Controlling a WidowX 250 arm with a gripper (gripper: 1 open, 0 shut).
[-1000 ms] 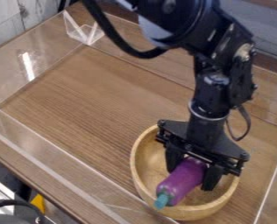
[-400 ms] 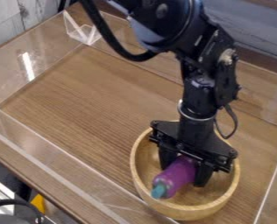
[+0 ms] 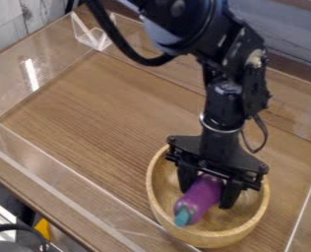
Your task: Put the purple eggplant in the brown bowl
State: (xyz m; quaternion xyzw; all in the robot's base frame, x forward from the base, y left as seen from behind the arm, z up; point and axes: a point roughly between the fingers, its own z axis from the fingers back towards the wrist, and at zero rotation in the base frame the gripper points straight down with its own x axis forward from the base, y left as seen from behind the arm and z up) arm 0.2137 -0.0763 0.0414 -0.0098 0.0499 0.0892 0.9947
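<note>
Camera view, sole view of the record.

Item: eggplant (image 3: 198,200), one, purple and glossy, with a teal-green stem end. Located within the outline of the bowl (image 3: 221,237), one, light brown, round, thick-rimmed. The stem end pointed toward the near left part of the rim; the other end ran up between the fingers. Whether the underside touched the bowl's floor could not be told.

Progress: nearly complete, by judgement. Done: eggplant picked up and brought over or into the bowl. Outstanding: a little lowering, if any was needed, then release and withdrawal of the arm. The release had not been made.

Item: gripper (image 3: 214,179), one, black, two-fingered. Fingers part-way apart, clamped on the upper end of the eggplant, the stem end left free and jutting out.

Item: robot arm (image 3: 224,89), one, black, with a loose dark cable. It entered from the top of the view and came down steeply, the wrist above the far side of the bowl and the fingertips pointing down into it.

Setting: table (image 3: 99,113), wooden, beneath the bowl. At the far left, a small clear object (image 3: 90,34), well apart from the bowl.
</note>
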